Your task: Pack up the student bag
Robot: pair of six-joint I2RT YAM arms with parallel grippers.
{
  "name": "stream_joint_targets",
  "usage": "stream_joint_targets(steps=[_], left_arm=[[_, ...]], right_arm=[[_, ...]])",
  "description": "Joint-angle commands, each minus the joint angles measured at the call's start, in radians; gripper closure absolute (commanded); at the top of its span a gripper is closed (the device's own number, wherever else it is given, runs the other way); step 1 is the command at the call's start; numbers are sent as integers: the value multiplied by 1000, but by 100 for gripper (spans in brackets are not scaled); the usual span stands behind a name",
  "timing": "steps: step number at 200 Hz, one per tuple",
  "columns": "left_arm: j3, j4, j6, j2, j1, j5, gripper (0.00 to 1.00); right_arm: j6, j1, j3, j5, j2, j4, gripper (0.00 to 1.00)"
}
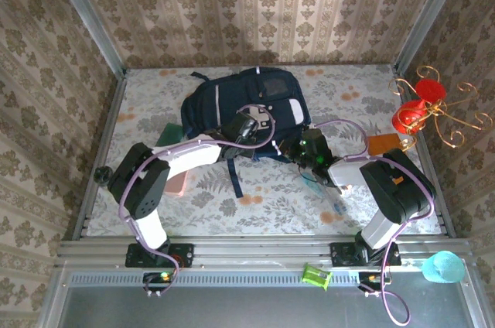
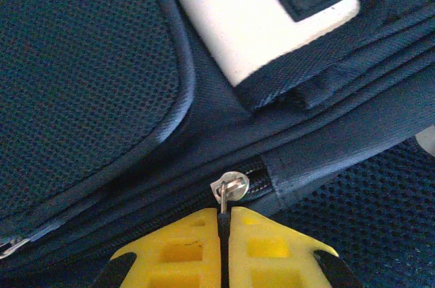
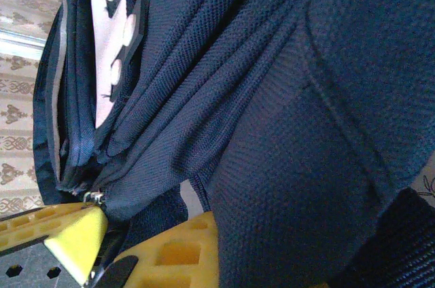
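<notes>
The student bag (image 1: pixel 232 100) is laid out at the far middle of the table (image 1: pixel 271 198), with its metal zip pull (image 2: pixel 230 186) pinched at the near edge by the pressed-together yellow fingers of the left gripper (image 2: pixel 223 223). A fold of navy fabric is clamped in the right gripper (image 3: pixel 146 234) just to the right. So the pull is probably best drawn along the track with that fabric held taut, otherwise a snag can be expected.

student bag (image 1: pixel 255 96) near edge hidden under left arm (image 1: pixel 193 152) and right arm (image 1: pixel 352 172), zip pull (image 2: pixel 230 186) tab buried between left end effector (image 2: pixel 223 217) fingers (image 2: pixel 177 254), fingers cut by bottom edge
</notes>
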Motion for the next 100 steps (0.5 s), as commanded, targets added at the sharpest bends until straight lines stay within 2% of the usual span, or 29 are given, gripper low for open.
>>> stream_joint_targets(steps=[1,62,100], left_arm=[[-31,10,-17,-34,29,5,100],[-113,67,-13,-96,98,79,100],[-166,73,33,-138,146,113,100]], right_arm=[[-16,5,-21,19,-1,29,93],[-39,-16,-29,52,-35,-9,95],[-74,-50,-34,86,-83,-66,97]])
